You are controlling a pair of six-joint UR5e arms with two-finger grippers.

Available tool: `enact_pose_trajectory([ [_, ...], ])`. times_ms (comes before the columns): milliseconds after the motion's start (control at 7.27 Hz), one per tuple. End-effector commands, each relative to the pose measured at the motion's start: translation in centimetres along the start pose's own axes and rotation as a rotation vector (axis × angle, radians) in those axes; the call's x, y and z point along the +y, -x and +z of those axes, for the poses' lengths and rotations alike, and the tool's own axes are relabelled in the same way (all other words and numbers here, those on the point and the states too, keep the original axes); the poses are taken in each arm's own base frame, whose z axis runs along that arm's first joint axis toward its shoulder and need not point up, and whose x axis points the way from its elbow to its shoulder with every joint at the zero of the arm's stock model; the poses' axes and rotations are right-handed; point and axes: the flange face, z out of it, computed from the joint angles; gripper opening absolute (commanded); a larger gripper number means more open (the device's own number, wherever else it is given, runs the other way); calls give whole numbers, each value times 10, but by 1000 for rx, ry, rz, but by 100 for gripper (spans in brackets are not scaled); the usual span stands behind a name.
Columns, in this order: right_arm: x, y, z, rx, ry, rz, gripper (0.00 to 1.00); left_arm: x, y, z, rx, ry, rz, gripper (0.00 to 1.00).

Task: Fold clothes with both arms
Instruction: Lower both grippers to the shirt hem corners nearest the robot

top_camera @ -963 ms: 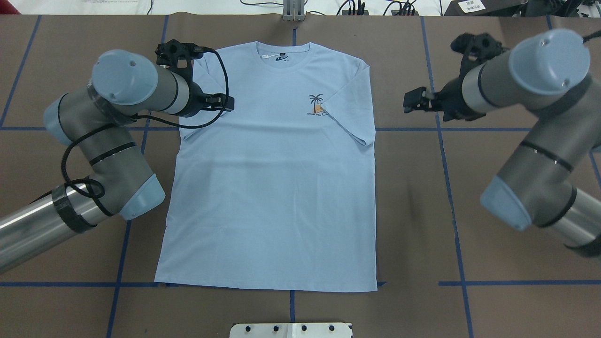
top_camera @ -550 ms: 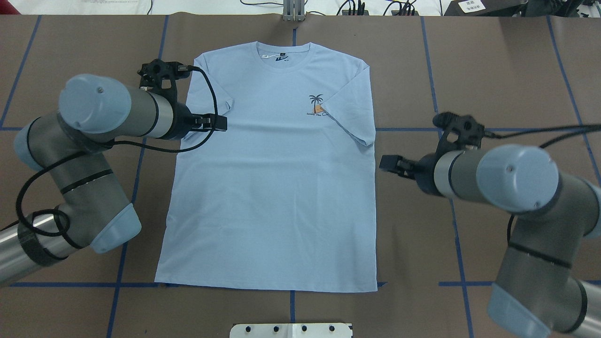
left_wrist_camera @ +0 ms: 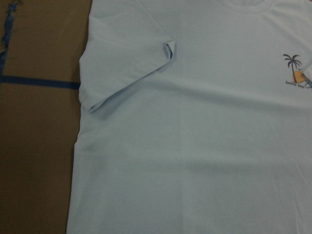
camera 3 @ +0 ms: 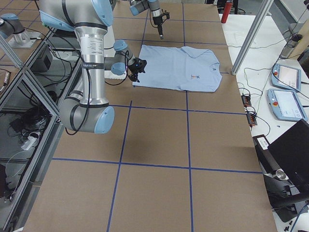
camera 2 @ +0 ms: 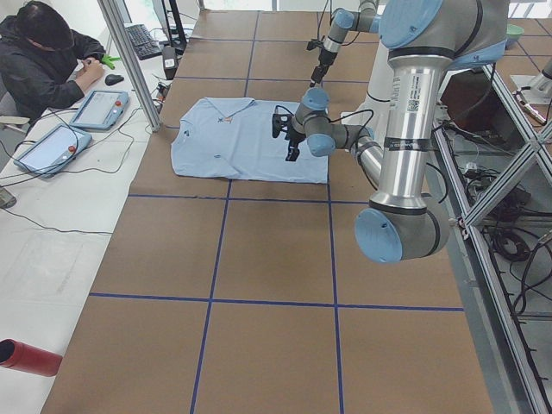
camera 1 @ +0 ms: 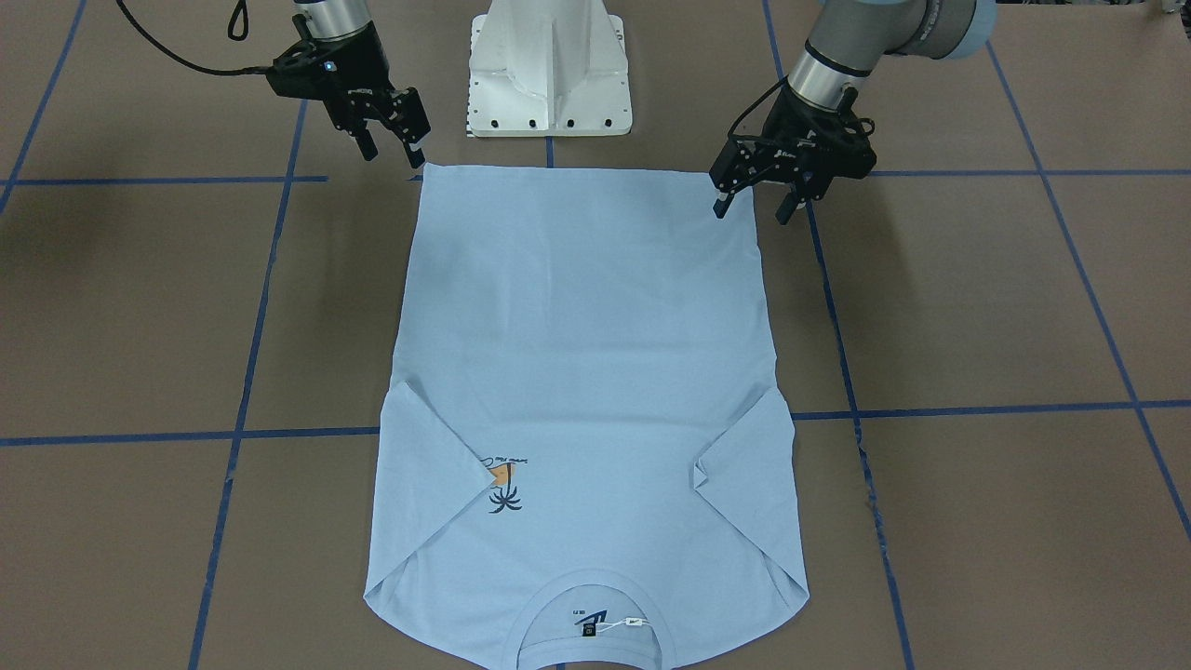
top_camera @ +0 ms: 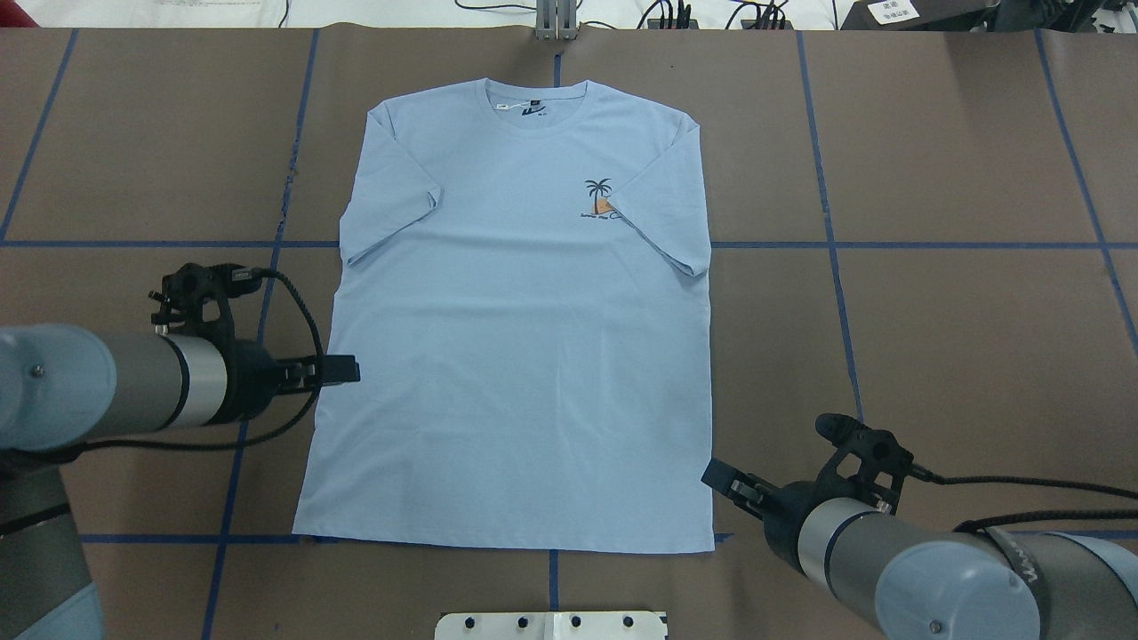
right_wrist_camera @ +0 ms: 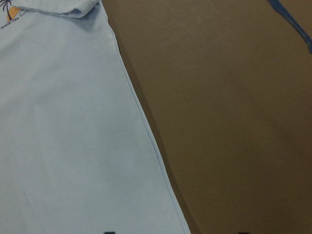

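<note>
Jaws hung open, empty: left arm (top_camera: 133,391) at 8 o'clock, right arm (top_camera: 889,551) at 5 o'clock of T-shirt (top_camera: 516,356); sleeves tucked, body unfolded.

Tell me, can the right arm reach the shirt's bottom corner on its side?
Probably yes: the right gripper hangs open right beside that hem corner of the T-shirt, and nothing lies between them.

Nothing legible: the chest print (top_camera: 600,200) and neck label (top_camera: 532,108) on the T-shirt (top_camera: 516,373) blur.
</note>
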Motion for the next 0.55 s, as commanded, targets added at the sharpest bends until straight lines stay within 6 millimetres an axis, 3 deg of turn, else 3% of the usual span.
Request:
enact_pose_trajectory([
  [0,29,4,-3,71,-28,80,75,69,14,15,-53,25,-139,78],
  [138,39,11,-5,72,-17,74,76,93,24,25,-87,35,-189,60],
  [413,45,18,-8,59,-5,76,79,107,38,37,-124,38,-191,58],
])
